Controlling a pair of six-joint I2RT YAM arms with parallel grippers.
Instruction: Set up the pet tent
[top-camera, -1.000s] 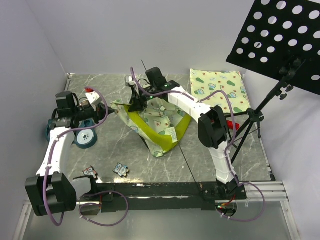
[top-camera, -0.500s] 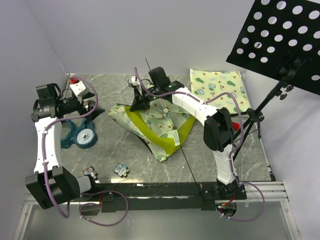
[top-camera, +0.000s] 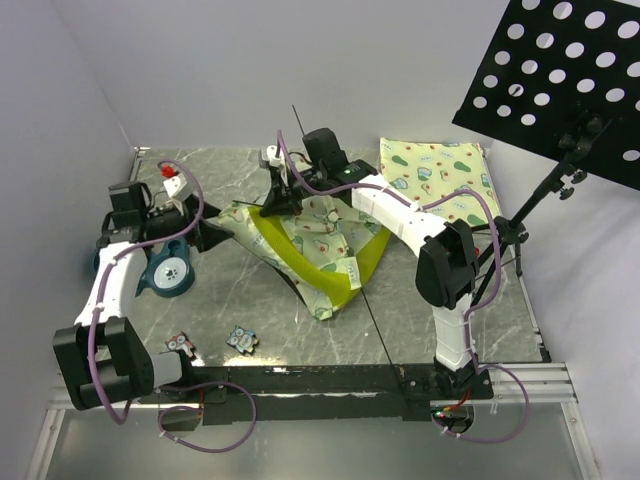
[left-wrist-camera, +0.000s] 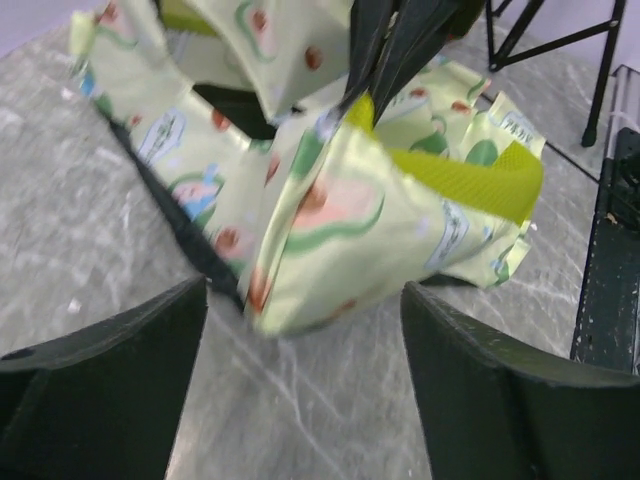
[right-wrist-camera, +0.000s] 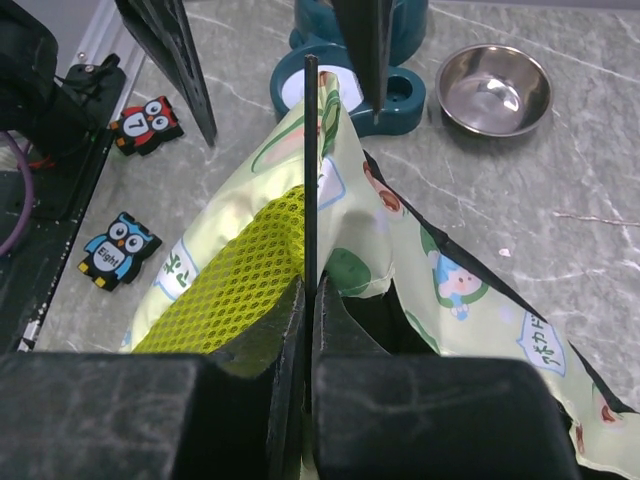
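A steel bowl (right-wrist-camera: 493, 88) sits just beside the teal feeder (right-wrist-camera: 405, 95); a blue owl card (right-wrist-camera: 112, 250) lies apart.

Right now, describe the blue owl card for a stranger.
On the marble table, look along the near edge, in front of the tent. Two owl cards lie there; it is the blue card reading Eight, not the red card.

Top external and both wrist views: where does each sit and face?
Top external: above, behind the bases, looking down on the pet tent; both arms show.
Left wrist: low, facing the tent's corner; open left gripper frames it.
Right wrist: looking down the pole toward the steel bowl; shut right gripper at bottom.
Shared: both wrist views see the tent's lime mesh.
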